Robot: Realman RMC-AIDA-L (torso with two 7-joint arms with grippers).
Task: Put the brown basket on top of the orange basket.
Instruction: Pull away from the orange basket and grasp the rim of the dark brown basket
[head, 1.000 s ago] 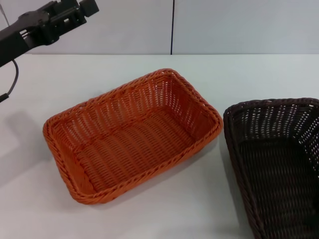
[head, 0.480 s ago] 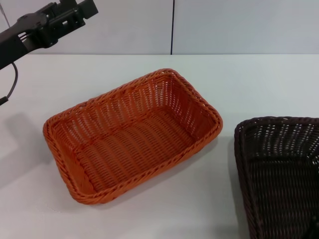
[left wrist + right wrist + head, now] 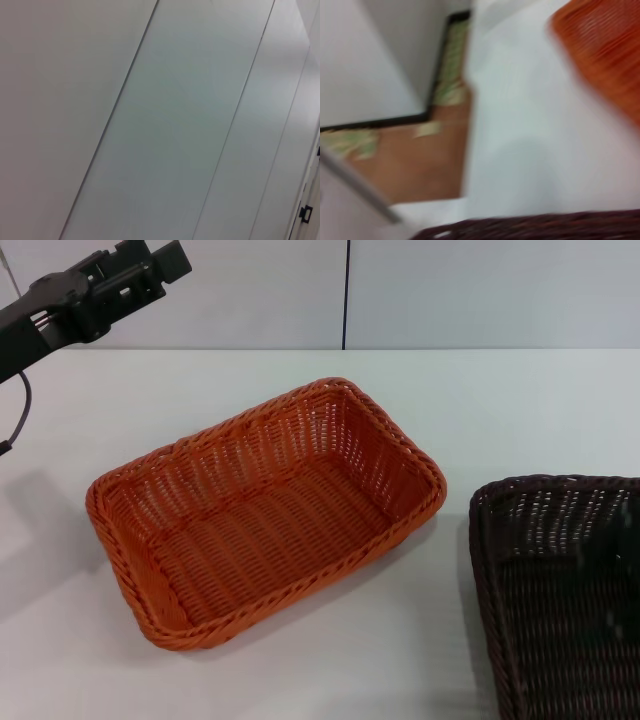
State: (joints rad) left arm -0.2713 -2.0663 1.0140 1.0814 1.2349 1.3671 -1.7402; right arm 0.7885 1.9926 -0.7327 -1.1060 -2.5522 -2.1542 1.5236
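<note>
The brown basket sits right of the orange basket, nearer the unseen right pincer; the left pincer is open, the right part open.

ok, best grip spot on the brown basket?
Probably the braided rim of the brown basket, a finger each side of the wall, coming from above. The sloping open-weave sides give little to pinch; the rim is the firm edge. The orange basket stands apart, so it's unobstructed.
</note>
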